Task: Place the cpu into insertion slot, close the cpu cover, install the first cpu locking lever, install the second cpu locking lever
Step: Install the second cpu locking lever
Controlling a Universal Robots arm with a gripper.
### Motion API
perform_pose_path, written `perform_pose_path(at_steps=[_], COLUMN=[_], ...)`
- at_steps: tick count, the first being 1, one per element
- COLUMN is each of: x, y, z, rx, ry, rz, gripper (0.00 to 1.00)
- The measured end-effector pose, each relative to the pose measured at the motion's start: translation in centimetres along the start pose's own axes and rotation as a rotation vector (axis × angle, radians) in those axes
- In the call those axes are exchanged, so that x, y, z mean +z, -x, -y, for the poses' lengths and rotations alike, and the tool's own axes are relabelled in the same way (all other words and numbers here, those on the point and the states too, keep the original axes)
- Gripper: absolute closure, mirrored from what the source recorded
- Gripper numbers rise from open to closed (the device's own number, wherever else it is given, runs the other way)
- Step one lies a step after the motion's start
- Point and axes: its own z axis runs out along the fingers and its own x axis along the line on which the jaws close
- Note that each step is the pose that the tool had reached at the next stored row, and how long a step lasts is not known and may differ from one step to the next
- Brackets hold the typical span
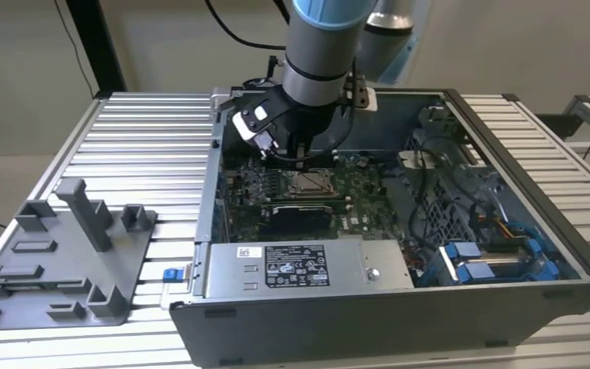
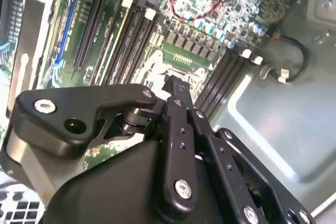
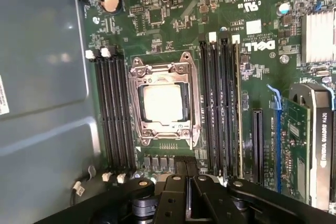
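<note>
Cpu lies flat beneath the lowered cpu cover; pincer hangs nearby, fingers pressed together, gripping nothing.

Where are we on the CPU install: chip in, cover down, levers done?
Done, by the look: the cpu sits in the insertion slot, and the cpu cover lies flat around it in the first wrist view. In hand: nothing; the gripper is shut and empty above the board beside the slot. Left: the two locking levers; I cannot tell from these views whether either is latched.
</note>
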Motion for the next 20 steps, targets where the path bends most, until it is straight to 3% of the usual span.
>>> perform_pose_path(at_steps=[3,8,11,20], x=[-0.12,0.14,0.32,1.83], y=[-0.01,0.04,0.17,0.57], z=[-0.47,-1.35,-1.60,-1.72], rx=[0.000,-0.001,-0.001,-0.001], ry=[-0.0005,-0.0021,-0.0024,-0.0025], rz=[-0.0042,-0.0209,-0.0220,-0.0219], gripper=[1.00,1.00,1.00,1.00])
